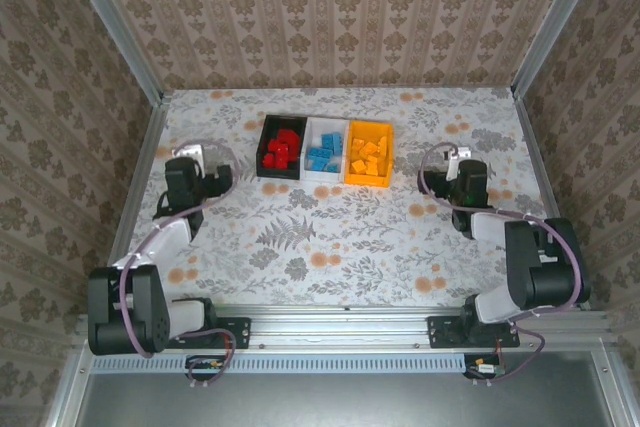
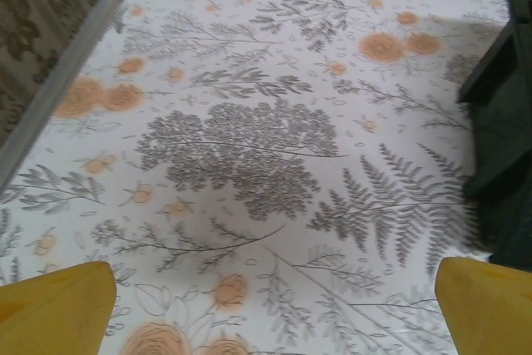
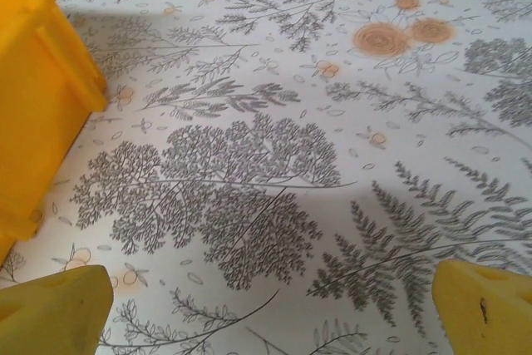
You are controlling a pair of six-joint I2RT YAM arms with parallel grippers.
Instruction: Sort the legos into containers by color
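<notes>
Left gripper [image 2: 273, 301]: we see it released, empty.
Right gripper [image 3: 273, 305]: released, empty.
Bins [image 1: 322, 178]: upper centre, holding bricks [image 1: 281, 148] by colour.

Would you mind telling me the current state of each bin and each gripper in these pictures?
black bin: upright, open-topped, holding red legos
white bin: upright, holding blue legos
orange-yellow bin: upright, holding yellow legos
left gripper: open, empty
right gripper: open, empty

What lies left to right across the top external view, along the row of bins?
Left gripper, black plastic bin of red bricks, white plastic bin of light blue bricks, orange-yellow plastic bin of orange-yellow bricks, right gripper.
</notes>
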